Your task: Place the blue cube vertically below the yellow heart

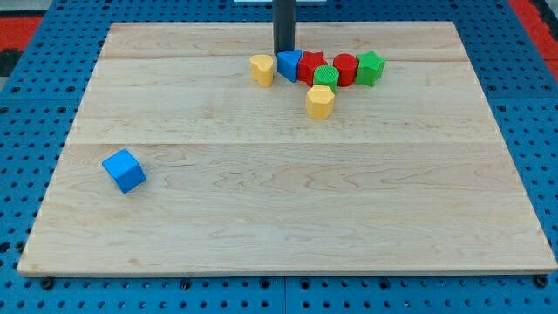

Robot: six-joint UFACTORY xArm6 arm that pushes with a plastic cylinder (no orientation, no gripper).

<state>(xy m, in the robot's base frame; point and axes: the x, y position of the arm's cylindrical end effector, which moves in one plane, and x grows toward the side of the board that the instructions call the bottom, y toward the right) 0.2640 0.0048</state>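
I see a pale wooden board [288, 218] made of planks with the grain running across the view, evenly lit with soft shadows. Around all its edges lies a blue perforated base [540, 131] dotted with regular holes. Beyond the top corners, patches of red surface [17, 26] show on both sides.

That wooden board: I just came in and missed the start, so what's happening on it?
A robot arm's rod is pushing blocks around the wooden board. My tip sits at the view's top, just behind the blue block in a cluster with the yellow heart, red blocks and green blocks. The blue cube lies alone at the lower left, untouched.
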